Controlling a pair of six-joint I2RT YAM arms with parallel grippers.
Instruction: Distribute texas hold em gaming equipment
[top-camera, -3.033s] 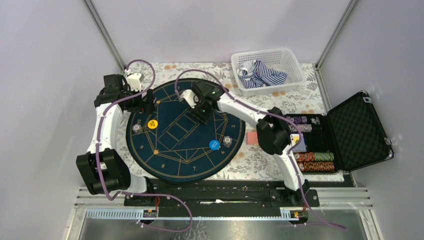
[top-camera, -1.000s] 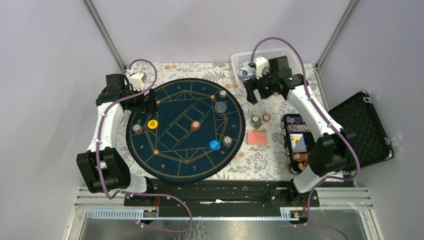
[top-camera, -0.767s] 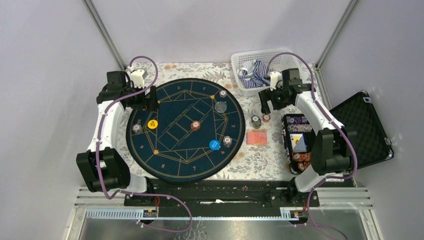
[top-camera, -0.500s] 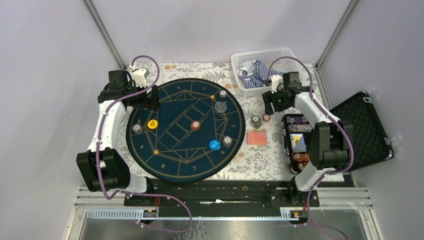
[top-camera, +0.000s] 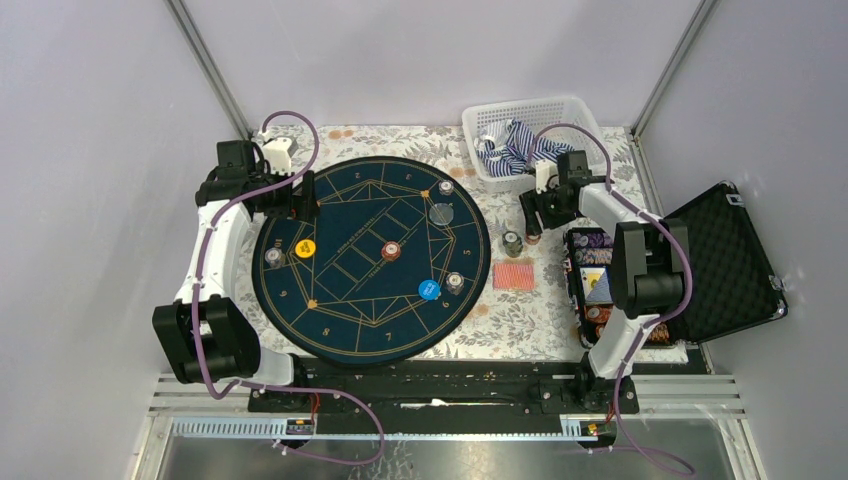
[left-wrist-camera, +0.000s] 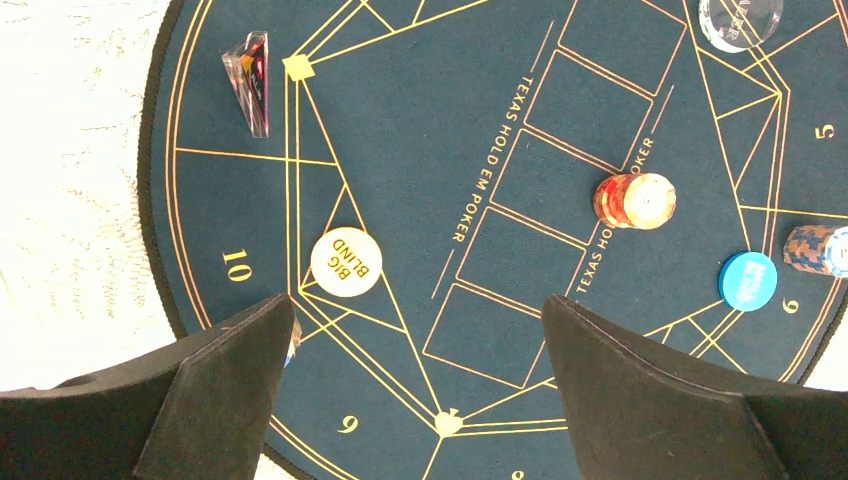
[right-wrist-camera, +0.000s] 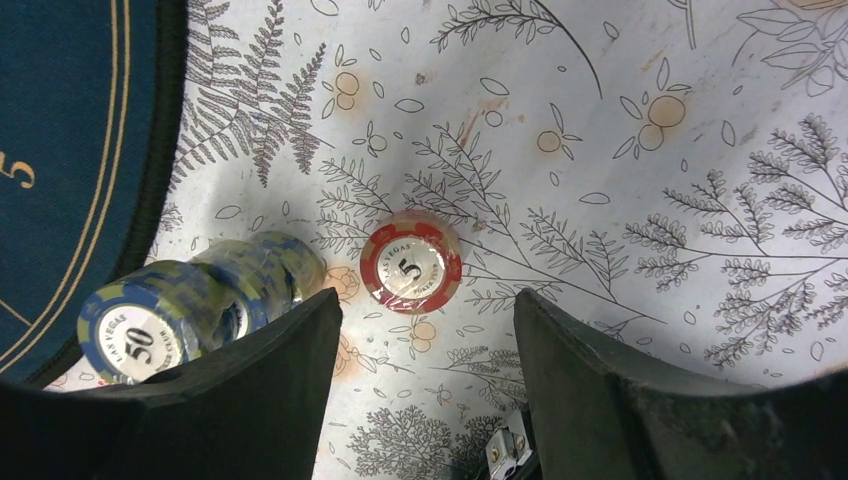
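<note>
so the right gripper (right-wrist-camera: 425, 300) has swung down from the basket (top-camera: 596, 140) and now sits wide open just short of the red chip stack (right-wrist-camera: 411, 267) to the right of the mat, while the left gripper (left-wrist-camera: 415, 330) hangs open too

Matt felt mat (left-wrist-camera: 420, 130); glossy plastic red chip stack (right-wrist-camera: 411, 268).

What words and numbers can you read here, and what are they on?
"TEXAS HOLD EM POKER": mat
"10", "5", "6": mat edge
"BIG BLIND": pale disc
"LAS VEGAS 5": red chip
"LAS VEGAS 50": blue chips
Too blurred to read: blue disc
</note>
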